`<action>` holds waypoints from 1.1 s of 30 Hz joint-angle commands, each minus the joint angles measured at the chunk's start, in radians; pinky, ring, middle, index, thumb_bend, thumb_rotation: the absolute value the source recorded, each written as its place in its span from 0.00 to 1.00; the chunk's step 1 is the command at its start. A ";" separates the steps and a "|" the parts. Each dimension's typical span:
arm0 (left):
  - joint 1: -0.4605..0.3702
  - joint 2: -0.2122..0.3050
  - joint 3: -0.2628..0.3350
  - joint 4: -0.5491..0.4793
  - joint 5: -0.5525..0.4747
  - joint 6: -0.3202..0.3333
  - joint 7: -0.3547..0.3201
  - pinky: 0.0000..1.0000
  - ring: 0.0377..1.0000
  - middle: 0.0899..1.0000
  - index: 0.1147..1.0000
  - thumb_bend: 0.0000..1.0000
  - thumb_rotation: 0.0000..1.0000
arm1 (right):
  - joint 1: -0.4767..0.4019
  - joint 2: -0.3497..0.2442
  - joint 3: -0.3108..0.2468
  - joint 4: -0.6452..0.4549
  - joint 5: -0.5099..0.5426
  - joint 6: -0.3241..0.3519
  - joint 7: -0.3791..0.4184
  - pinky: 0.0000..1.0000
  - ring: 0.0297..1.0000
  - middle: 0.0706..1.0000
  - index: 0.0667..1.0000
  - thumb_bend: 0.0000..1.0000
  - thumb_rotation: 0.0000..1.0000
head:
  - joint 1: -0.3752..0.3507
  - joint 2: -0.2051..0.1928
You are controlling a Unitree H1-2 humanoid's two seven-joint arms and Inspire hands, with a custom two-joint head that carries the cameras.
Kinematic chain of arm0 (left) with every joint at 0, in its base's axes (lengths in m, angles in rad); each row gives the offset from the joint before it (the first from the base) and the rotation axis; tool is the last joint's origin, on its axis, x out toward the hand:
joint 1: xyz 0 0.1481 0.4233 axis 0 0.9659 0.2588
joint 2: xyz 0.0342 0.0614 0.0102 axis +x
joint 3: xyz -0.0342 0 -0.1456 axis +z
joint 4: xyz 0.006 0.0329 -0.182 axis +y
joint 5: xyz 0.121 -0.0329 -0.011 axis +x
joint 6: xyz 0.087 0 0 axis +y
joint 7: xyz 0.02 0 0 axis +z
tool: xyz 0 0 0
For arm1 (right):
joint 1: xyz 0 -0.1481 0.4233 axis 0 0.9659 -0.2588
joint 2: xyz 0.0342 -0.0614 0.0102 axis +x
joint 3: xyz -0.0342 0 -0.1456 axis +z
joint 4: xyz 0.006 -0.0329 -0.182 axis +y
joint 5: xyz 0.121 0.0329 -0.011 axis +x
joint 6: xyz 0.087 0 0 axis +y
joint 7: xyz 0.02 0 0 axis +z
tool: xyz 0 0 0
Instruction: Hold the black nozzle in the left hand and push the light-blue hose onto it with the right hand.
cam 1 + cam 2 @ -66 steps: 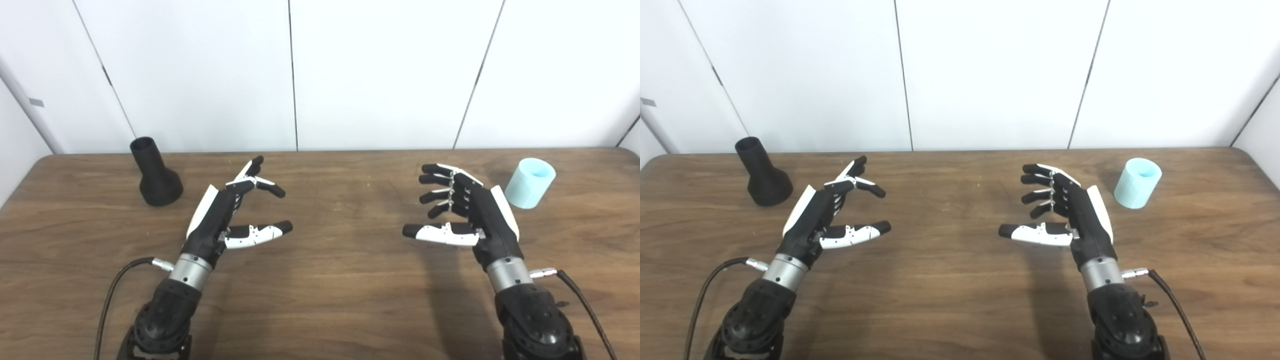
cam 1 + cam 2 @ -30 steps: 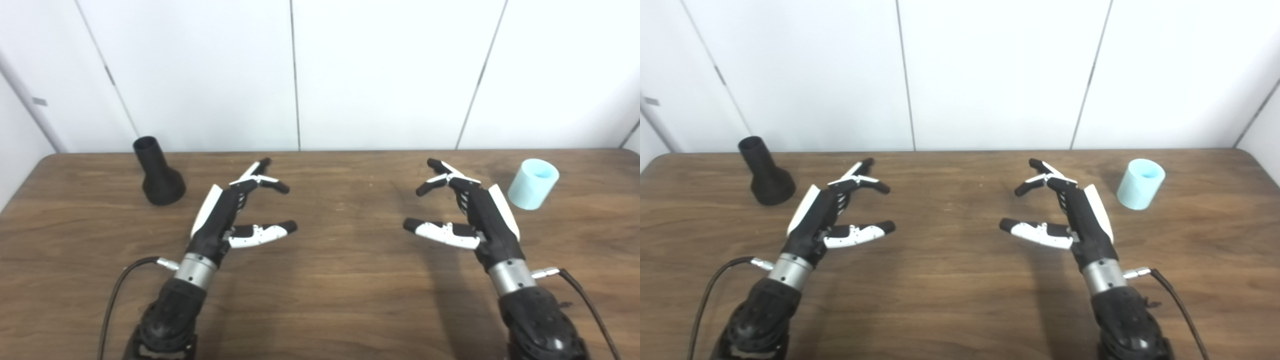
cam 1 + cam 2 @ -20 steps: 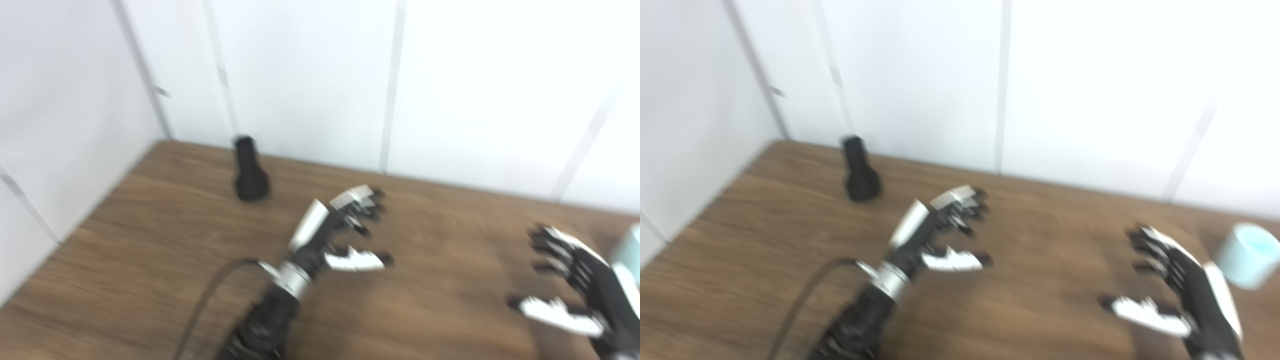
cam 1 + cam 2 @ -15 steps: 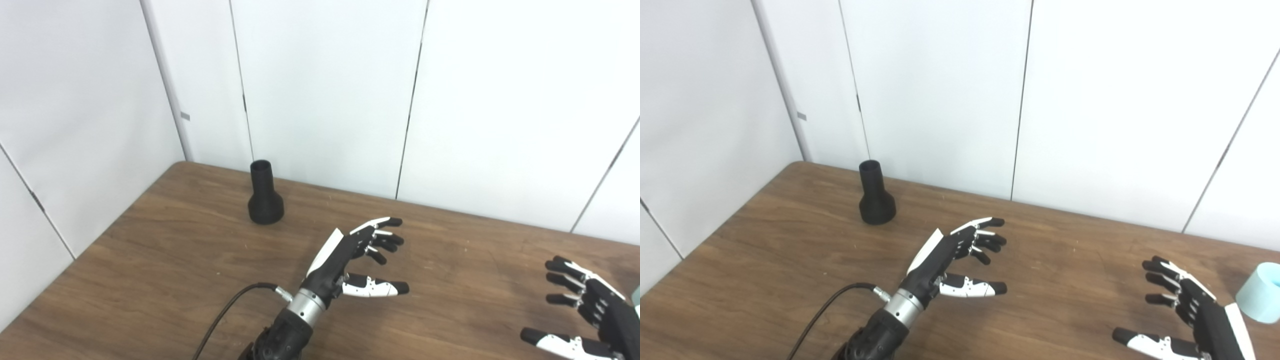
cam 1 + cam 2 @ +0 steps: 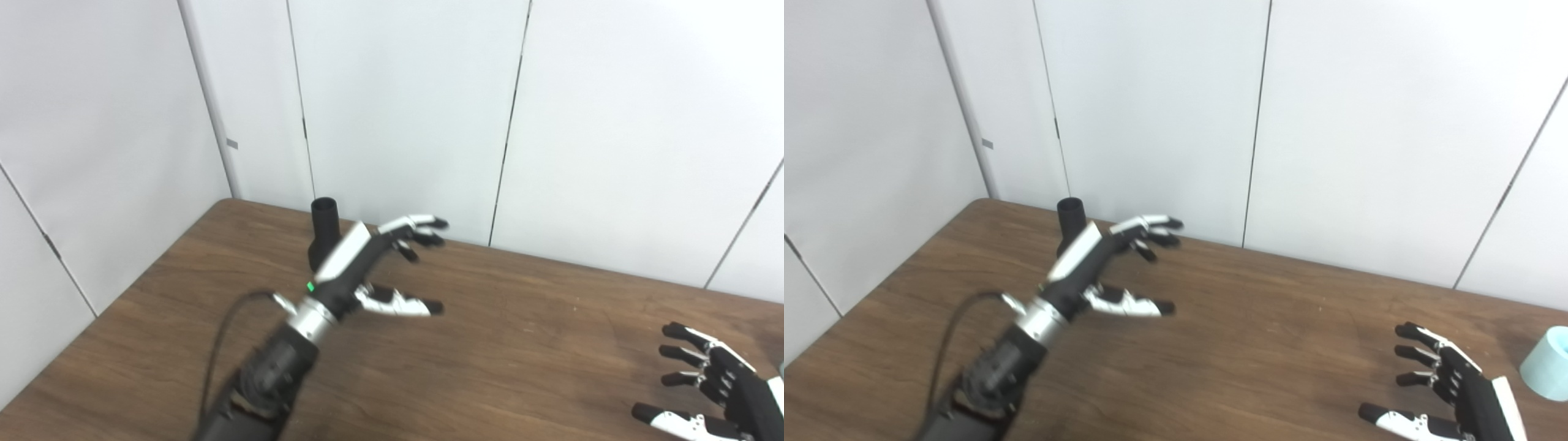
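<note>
At the far left, white wall panels (image 5: 110,135) meet in a corner behind the wooden table (image 5: 520,343), whose far-left corner sits just under them. A black cable (image 5: 223,331) loops off the left forearm near the wrist.

The black nozzle (image 5: 323,217) stands upright on the table near that far-left corner, close to the wall. It is matte black, with a narrow round neck open at the top; its wider base is mostly hidden behind the left hand (image 5: 361,263), which is raised in front of it and to its right. Whether the hand touches the nozzle cannot be told from either view. That hand holds nothing: its fingers (image 5: 416,225) are spread and reach toward the wall, and the thumb (image 5: 398,303) sticks out well apart from them.

The middle of the table is bare brown wood grain.

At the near right, the right hand (image 5: 1451,392) hovers low over the table, empty, with fingers splayed and the thumb held wide. Just to its right, at the picture's edge in the right eye view, stands the light-blue hose (image 5: 1546,364), a short pale cylinder cut off by the frame, near the hand but apart from it.
</note>
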 commanded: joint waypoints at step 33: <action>-0.225 0.181 0.085 0.327 0.229 0.236 0.142 1.00 1.00 1.00 1.00 0.97 0.37 | -0.033 -0.025 -0.026 -0.007 0.043 -0.055 0.010 0.43 0.59 0.79 0.72 0.74 0.00 | 0.015 0.014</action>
